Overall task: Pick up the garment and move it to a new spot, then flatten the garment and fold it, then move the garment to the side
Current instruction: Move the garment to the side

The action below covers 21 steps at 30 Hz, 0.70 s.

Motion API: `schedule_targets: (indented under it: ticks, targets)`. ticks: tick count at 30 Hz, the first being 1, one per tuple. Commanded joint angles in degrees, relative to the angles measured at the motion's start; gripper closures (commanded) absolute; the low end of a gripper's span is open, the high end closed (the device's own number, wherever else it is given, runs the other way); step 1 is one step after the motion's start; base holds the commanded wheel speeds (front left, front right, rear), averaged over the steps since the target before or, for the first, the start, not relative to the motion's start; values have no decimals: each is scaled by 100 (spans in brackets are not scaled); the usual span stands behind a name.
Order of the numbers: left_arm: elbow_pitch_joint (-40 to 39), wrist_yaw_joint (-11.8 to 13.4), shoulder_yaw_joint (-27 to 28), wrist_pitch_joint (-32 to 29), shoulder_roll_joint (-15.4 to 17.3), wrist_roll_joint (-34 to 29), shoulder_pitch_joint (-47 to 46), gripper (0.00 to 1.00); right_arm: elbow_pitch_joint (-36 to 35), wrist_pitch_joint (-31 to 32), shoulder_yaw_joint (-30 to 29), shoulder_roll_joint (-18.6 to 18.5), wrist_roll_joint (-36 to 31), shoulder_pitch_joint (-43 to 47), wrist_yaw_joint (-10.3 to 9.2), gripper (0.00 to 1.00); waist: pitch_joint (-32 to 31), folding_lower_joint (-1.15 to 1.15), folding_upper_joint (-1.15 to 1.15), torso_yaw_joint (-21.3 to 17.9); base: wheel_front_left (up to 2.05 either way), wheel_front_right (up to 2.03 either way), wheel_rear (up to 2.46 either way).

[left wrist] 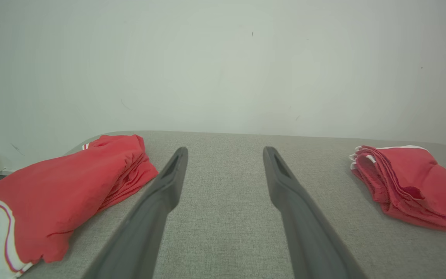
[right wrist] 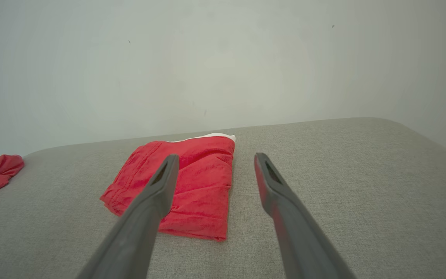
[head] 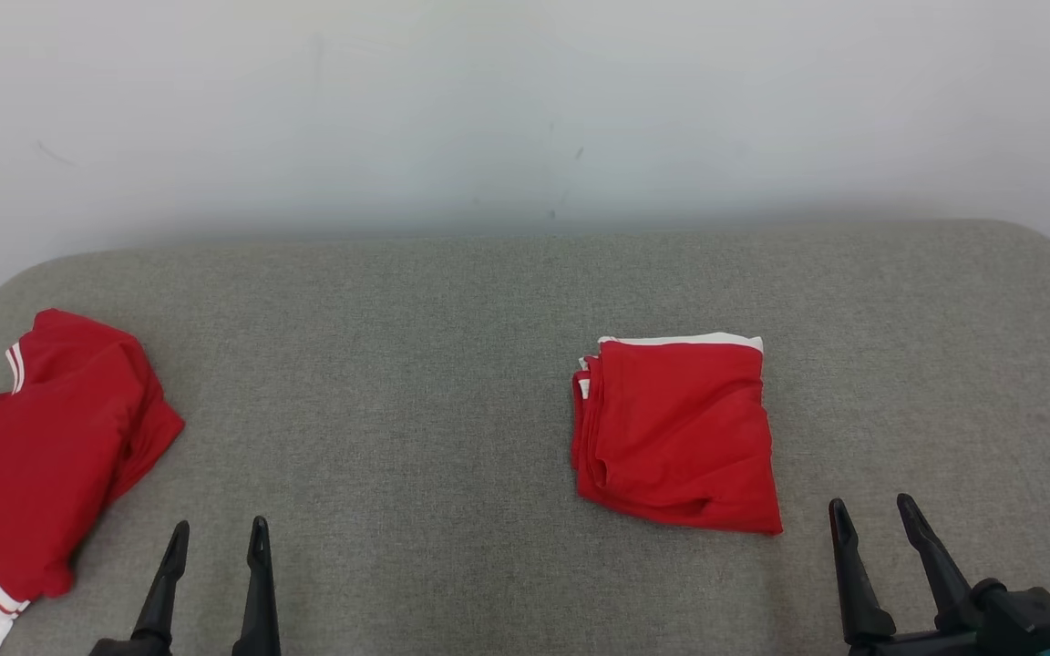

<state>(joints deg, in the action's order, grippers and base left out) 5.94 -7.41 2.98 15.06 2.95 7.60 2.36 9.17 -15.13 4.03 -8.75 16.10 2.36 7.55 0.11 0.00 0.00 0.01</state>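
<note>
We see a folded red garment [head: 680, 437] lying right of centre in the head view on the grey bench [head: 397, 364], and a rumpled red-and-white garment [head: 42, 446] at the left edge. Our left gripper [head: 220, 524] and right gripper [head: 871, 501] sit along the bottom, jaws released, grasping nothing.

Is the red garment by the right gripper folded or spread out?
Folded. The red garment lies as a compact rectangle, with stacked layer edges showing along one side.

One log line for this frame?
left gripper: open, empty | right gripper: open, empty | folded garment: right of centre | loose garment: far left
</note>
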Motion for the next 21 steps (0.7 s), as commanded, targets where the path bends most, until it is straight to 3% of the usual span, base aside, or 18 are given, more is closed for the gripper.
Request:
schedule_targets:
  ticks: [1,12,21]
  targets:
    - [-29,-10,6,17,-6,-11,76,0,21,-1,5,-17,-36,44,-14,0,-1,0,0,6,0,0,0]
    - [-55,30,-94,17,-8,49,-57,0,462,166,197,-342,34,-695,-14,0,186,0,0,107,0,0,0]
    - [-33,85,-400,17,-9,133,-393,0,1771,879,463,-695,304,-2251,-14,0,676,0,0,456,0,0,0]
